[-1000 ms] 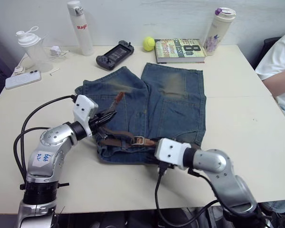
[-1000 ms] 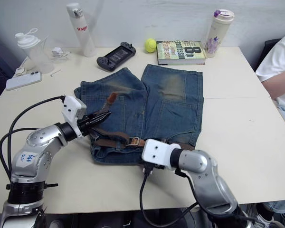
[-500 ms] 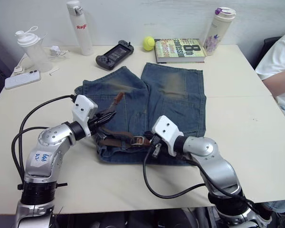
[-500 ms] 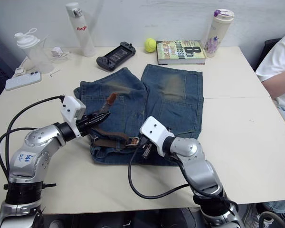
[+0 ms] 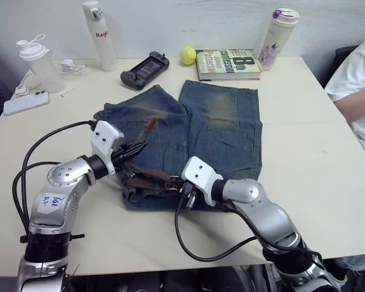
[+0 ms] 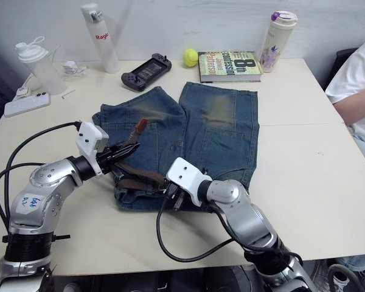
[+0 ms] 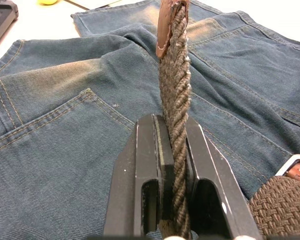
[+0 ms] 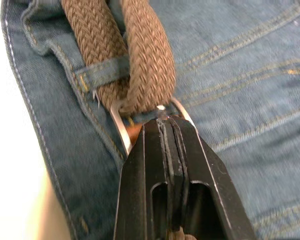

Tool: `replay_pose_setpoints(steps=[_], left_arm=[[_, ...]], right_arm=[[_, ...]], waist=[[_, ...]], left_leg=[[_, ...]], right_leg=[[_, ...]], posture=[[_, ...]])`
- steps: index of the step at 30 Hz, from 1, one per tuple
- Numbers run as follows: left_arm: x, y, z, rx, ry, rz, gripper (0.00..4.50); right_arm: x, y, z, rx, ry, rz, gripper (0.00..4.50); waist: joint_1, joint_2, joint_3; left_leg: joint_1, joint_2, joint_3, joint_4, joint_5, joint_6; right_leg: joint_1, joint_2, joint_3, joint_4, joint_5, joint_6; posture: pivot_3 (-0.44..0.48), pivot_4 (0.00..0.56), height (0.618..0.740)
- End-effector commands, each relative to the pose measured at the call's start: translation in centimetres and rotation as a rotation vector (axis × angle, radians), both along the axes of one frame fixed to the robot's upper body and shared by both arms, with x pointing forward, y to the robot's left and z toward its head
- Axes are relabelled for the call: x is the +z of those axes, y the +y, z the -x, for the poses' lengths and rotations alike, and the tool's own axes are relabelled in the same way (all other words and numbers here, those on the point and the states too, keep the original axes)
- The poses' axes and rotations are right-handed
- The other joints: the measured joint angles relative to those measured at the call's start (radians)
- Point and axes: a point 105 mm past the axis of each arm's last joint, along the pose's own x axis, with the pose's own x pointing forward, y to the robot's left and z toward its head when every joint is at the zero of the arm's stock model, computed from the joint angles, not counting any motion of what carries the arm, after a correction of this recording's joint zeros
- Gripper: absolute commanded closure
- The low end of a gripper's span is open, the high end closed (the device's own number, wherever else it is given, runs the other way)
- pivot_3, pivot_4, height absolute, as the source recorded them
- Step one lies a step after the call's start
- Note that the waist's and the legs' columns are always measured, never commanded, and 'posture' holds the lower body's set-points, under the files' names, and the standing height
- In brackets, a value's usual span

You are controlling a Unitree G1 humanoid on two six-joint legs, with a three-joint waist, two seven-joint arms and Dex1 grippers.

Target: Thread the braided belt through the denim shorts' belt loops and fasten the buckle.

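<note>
Denim shorts (image 5: 194, 134) flat on table (image 5: 304, 152), waistband toward robot; braided belt (image 5: 147, 176) lying along waistband, passing under belt loop (image 8: 104, 69); tan tip raised over left leg. Left gripper (image 7: 173, 150) clamped on braided belt near tip, position unchanged from a second ago. Right gripper (image 8: 165, 131) moved a little along waistband since a second ago; fingers now closed, pinching buckle (image 8: 121, 131) at tan tab.

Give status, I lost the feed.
Left gripper shut on braided belt. Right gripper shut at buckle. Belt doubled through buckle on denim shorts. Nothing obstructing.
</note>
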Motion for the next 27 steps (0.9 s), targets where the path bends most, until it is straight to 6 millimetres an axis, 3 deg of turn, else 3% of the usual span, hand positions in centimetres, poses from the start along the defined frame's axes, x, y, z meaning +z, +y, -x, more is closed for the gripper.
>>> replay_pose_setpoints(steps=[1, 14, 19, 27], left_arm=[[1.1, -0.4, 0.6, -0.020, -0.054, -0.007, 4.50], [1.6, -0.9, 0.6, -0.036, -0.066, 0.001, 4.50], [4.1, -3.0, 1.0, -0.146, -0.147, -0.008, 4.50], [6.4, -6.0, 1.0, -0.338, -0.201, -0.049, 4.50]], right_arm=[[0.0, 1.1, 0.7, 0.058, -0.007, 0.001, 4.46], [-2.1, 1.5, 0.6, 0.090, 0.010, 0.119, 4.46], [-3.4, 1.7, 1.0, 0.082, 0.118, 0.162, 4.46], [-5.9, 1.4, 1.9, 0.135, 0.277, 0.300, 4.46]], waist=[[0.000, 0.000, 0.000], [-0.002, 0.000, 0.000], [0.000, 0.000, 0.000], [-0.002, -0.001, -0.001]], left_leg=[[0.000, 0.000, 0.000, 0.000, 0.000, 0.000], [0.000, 0.001, 0.000, 0.000, 0.000, 0.000], [0.000, 0.001, 0.000, 0.000, 0.000, 0.000], [0.002, 0.001, 0.000, -0.001, 0.000, -0.001]], right_leg=[[0.000, 0.000, 0.000, 0.000, 0.000, 0.000], [0.000, 0.000, 0.000, 0.000, 0.000, 0.000], [0.000, 0.000, 0.000, 0.000, 0.000, 0.000], [0.001, 0.001, 0.000, 0.000, 0.000, 0.000]], posture=[[0.000, 0.150, 0.740], [0.000, 0.150, 0.740], [0.000, 0.150, 0.740], [0.000, 0.150, 0.740]])
